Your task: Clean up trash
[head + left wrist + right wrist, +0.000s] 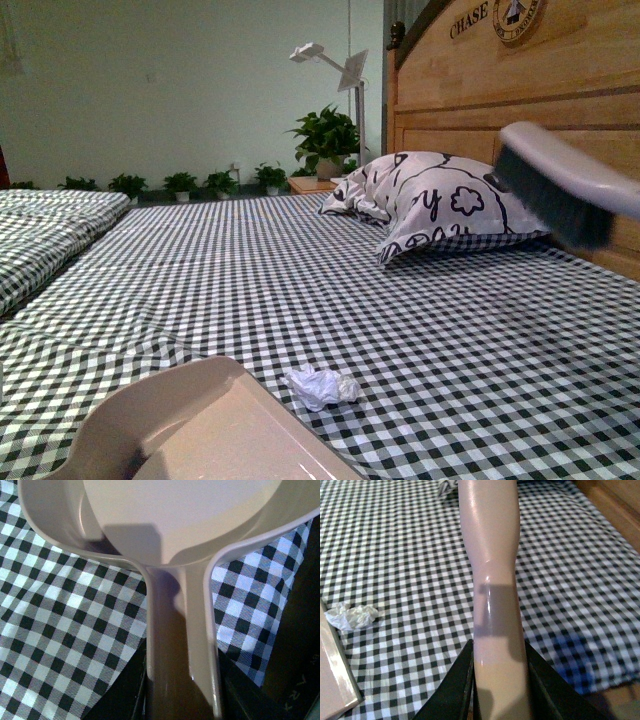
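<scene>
The dustpan [215,425] is held by its handle in the left gripper [180,700], jaws clenched on it, at the near left of the bed [300,280]. The trash [322,386], a crumpled white wad, lies on the checked sheet just beyond the pan's right lip, apart from it. The brush [560,190] is grasped by the right gripper [497,690] and is raised far right, near the pillow [440,205]. A leftward, nearward sweep is judged necessary.

"CHASE" on wooden headboard [520,90]
</scene>
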Robot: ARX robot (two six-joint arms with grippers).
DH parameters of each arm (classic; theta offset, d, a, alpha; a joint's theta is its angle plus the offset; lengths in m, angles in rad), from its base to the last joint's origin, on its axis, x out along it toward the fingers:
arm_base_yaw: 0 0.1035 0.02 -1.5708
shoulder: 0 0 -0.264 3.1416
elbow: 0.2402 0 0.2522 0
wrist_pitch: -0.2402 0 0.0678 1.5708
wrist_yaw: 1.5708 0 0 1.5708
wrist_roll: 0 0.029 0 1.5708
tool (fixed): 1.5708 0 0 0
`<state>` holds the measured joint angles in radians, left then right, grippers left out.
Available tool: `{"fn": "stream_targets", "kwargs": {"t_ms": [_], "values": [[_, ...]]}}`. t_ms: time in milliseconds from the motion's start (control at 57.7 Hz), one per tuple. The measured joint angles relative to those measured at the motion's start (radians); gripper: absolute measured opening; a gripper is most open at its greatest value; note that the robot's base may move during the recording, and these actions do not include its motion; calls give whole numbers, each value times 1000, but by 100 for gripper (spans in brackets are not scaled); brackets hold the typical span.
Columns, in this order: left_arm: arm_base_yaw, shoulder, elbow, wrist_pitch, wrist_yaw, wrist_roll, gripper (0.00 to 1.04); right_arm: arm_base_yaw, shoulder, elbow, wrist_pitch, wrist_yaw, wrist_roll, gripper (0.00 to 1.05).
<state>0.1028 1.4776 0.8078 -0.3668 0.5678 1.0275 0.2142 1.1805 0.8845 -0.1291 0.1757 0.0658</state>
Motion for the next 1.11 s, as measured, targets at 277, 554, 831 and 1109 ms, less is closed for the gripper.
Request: {"fn": "stream_targets", "kwargs": {"t_ms": [277, 554, 831, 1109], "values": [[0, 0, 0, 0, 0, 0, 28, 49, 318, 101, 59, -57, -166, 23], [0, 0, 0, 0, 0, 0, 28, 76, 393, 86, 179, -83, -242, 23], [0, 0, 0, 0, 0, 0, 28, 56, 468, 35, 247, -16, -277, 23], [0, 0, 0, 0, 0, 1, 28, 98, 525, 18, 246, 11, -285, 23]]}}
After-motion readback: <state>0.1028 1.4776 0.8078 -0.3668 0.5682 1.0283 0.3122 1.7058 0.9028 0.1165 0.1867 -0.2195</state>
